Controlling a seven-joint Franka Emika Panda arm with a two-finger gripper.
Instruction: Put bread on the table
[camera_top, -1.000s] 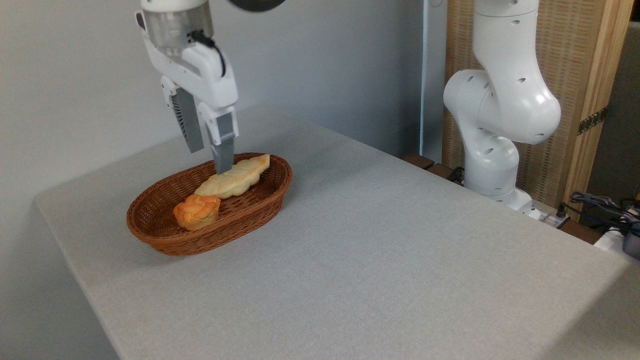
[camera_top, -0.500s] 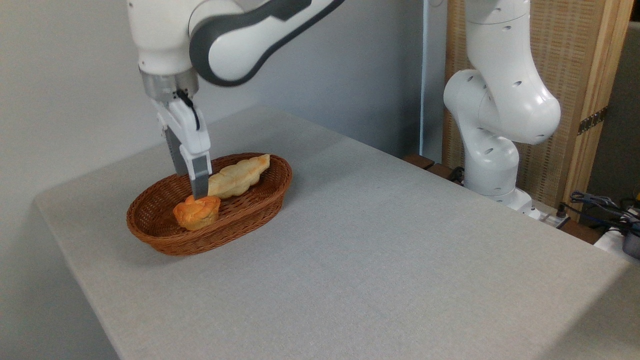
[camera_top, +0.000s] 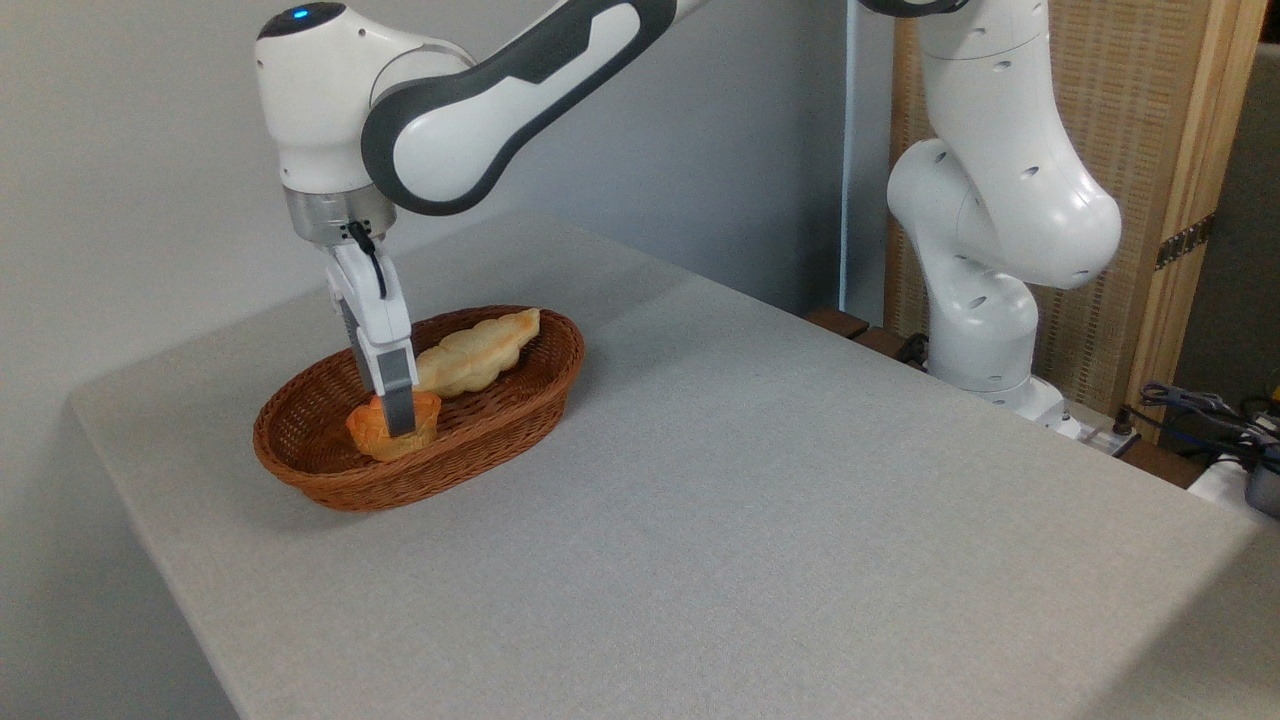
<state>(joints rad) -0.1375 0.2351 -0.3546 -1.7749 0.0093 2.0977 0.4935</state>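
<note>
The bread (camera_top: 363, 432), a small orange-golden bun, sits in the left half of a brown wicker basket (camera_top: 520, 405) on the grey table (camera_top: 760, 500). My gripper (camera_top: 396, 424) has come down on it from above, pointing almost straight down. One grey finger (camera_top: 400, 412) shows in front of the bun's middle. The other finger is hidden behind it. The jaws look open, straddling the bun, which still rests on the basket floor and shows no squeeze.
A longer pale braided loaf (camera_top: 475, 352) lies in the basket just right of the gripper. The robot's white base (camera_top: 985, 300) stands at the table's far right edge, with cables (camera_top: 1200, 410) beyond it. Bare grey tabletop stretches to the right of the basket and in front of it.
The gripper has swung left from over the pale loaf, turned edge-on to the camera, and dropped until its fingers reach down around the bun. The bun and loaf have not moved.
</note>
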